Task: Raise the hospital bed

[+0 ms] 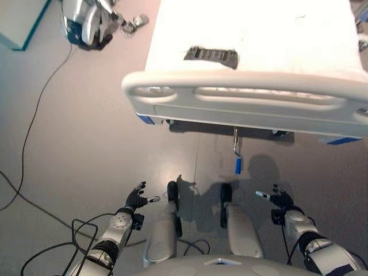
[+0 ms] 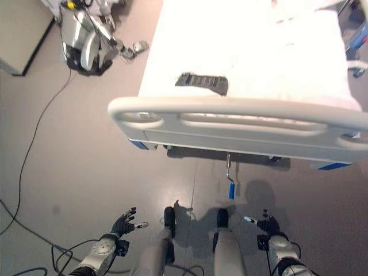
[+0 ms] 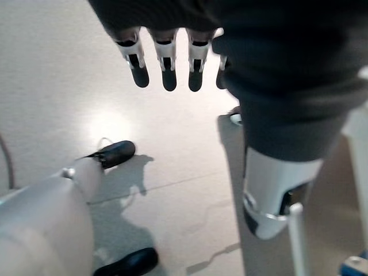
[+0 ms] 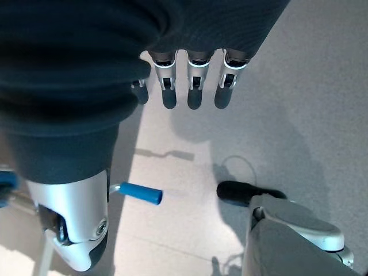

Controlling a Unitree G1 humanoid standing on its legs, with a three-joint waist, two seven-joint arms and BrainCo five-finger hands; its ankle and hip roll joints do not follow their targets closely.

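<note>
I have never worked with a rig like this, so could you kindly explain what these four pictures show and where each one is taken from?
The two wide pictures come from a stereo camera on a humanoid robot's head, looking down at the floor. Ahead stands a hospital bed with a pale footboard. A crank with a blue handle hangs under it; turning it would raise the bed. A dark flat object lies on the mattress. The other two pictures come from cameras on the wrists. The left hand and the right hand are both open, hold nothing, and hang low, short of the crank. Another machine stands at the far left.
</note>
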